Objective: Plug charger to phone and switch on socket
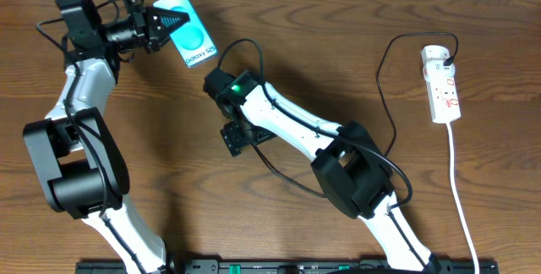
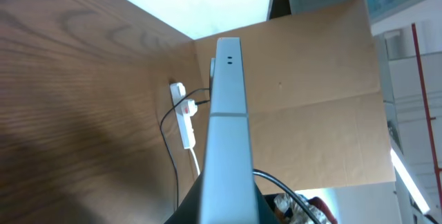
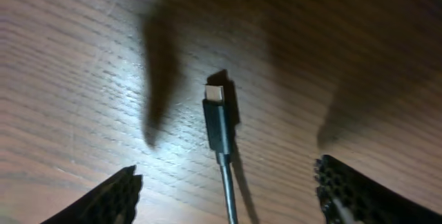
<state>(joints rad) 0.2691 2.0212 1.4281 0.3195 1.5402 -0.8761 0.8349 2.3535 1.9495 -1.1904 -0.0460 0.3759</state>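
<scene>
My left gripper (image 1: 155, 22) is shut on the phone (image 1: 190, 35), whose teal-and-white screen faces up at the far left. In the left wrist view the phone (image 2: 228, 106) shows edge-on, rising from between my fingers (image 2: 224, 207). My right gripper (image 1: 252, 142) is open, low over mid-table. In the right wrist view the charger's black plug tip (image 3: 216, 124) lies flat on the wood between my spread fingers (image 3: 228, 189), untouched. The charger cable (image 1: 382, 79) runs to the white socket strip (image 1: 444, 88) at the far right, which also shows in the left wrist view (image 2: 185, 117).
The strip's white cord (image 1: 458, 189) runs down the right side to the front edge. A loop of black cable (image 1: 247, 44) arches up from my right gripper. A brown cardboard panel (image 2: 311, 99) stands past the table's right side.
</scene>
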